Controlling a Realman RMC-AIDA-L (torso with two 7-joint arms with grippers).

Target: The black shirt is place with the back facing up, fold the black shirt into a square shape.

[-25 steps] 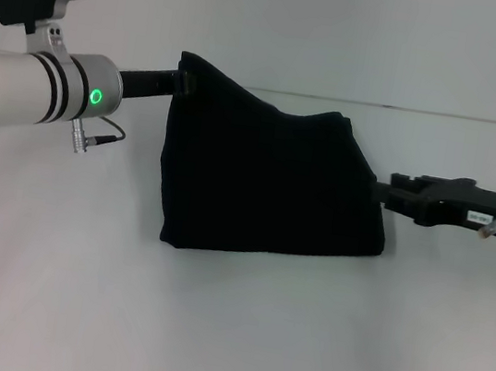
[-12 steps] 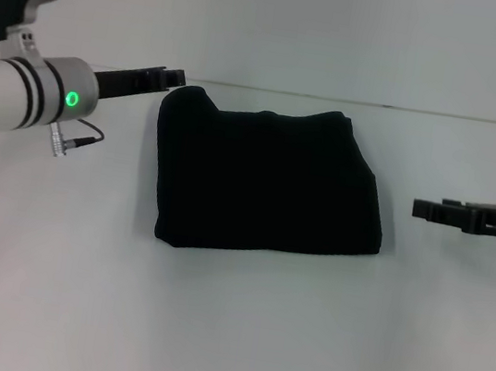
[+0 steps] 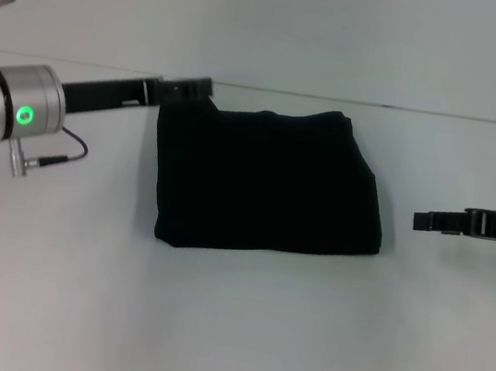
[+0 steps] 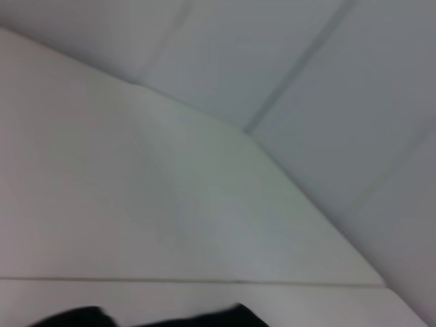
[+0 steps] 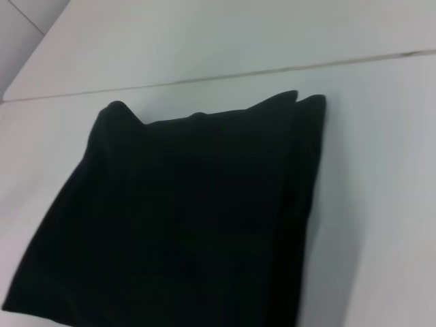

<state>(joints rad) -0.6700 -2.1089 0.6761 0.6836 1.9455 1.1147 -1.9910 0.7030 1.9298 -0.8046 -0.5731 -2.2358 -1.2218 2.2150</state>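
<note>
plain matte-black soft fabric shirt (image 3: pixel 267 181), folded into a rough square, flat on the white desk (image 3: pixel 226 332), between the two pincers and held by neither. left black pincer (image 3: pixel 202 87) just off the shirt's far left corner, whether parted or closed hard to tell. right black pincer (image 3: pixel 422 221) well off the shirt's right edge, its state likewise hard to tell.

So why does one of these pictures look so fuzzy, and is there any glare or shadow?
Left wrist view: soft and out of focus, mostly pale table and wall. Right wrist view: the black shirt is so dark its folds barely show. Head view: even light, no glare, a faint shadow under the shirt's near edge; a green light glows on the left arm.
</note>
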